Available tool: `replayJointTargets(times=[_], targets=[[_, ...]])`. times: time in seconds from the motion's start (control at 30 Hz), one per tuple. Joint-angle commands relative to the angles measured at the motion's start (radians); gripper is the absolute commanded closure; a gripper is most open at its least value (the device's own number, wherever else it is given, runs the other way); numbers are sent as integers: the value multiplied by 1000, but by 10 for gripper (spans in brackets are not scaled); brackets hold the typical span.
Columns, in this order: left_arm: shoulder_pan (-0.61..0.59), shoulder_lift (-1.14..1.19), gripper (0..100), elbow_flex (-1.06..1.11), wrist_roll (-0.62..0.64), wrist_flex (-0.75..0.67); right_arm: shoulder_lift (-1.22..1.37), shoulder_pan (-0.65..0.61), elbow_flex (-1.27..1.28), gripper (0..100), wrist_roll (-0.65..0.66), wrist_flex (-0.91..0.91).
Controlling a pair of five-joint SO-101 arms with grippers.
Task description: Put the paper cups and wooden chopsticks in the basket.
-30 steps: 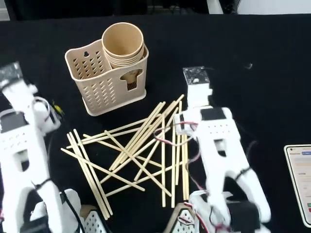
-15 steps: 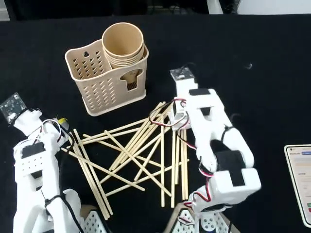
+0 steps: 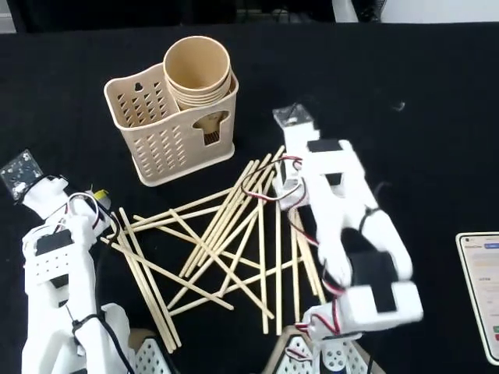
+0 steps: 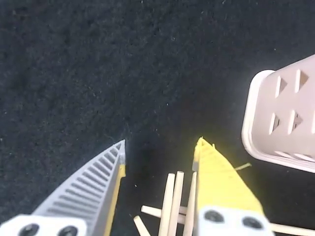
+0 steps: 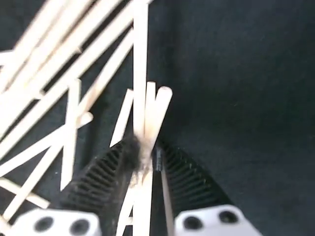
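Paper cups [image 3: 197, 68] sit stacked in the basket [image 3: 168, 148], at 11 o'clock from the chopsticks [image 3: 222, 234]. The right gripper [image 5: 145, 147] clamps 2 or 3 at the pile's 2 o'clock edge. The left gripper [image 4: 160, 147] hangs spread apart at 9 o'clock. Next, probably a clean lift toward the basket.

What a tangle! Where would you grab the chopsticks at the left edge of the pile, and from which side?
Probably near their ends toward the basket, coming from straight above. Those chopsticks lie flat and side by side, their ends poking free of the tangle, so jaws can straddle them. The left gripper hangs open over such ends.
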Motion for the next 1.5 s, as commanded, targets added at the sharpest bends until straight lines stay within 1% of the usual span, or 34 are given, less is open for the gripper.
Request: replayJointTargets(times=[0.0,0.17,0.23,0.3,0.4,0.53,0.8,0.93,1.07,1.27,1.37,1.47], targets=[[-5,-21,773,-10,11,-17,-148,41,16,988,49,0],[-7,-21,773,-10,11,-18,-156,100,73,988,95,-153],[-5,-21,773,-10,11,-18,-147,107,82,988,91,-212],[-7,-21,773,-10,11,-18,-154,107,74,988,87,-224],[-8,-21,773,-10,11,-17,-208,104,13,988,32,-157],[-8,-21,773,-10,11,-14,-302,100,-51,988,3,-58],[-8,-21,773,-10,11,-14,-455,98,-133,988,0,-46],[-8,-21,773,-10,11,-14,-489,52,-199,988,-2,11],[-8,-21,773,-10,11,-14,-506,-12,-294,988,-52,87],[-10,-21,773,4,11,-18,-507,-52,-472,988,-114,138],[-10,-21,773,4,11,-18,-507,-132,-654,988,-118,222],[-10,-21,773,5,11,-18,-499,-264,-858,988,-118,290]])
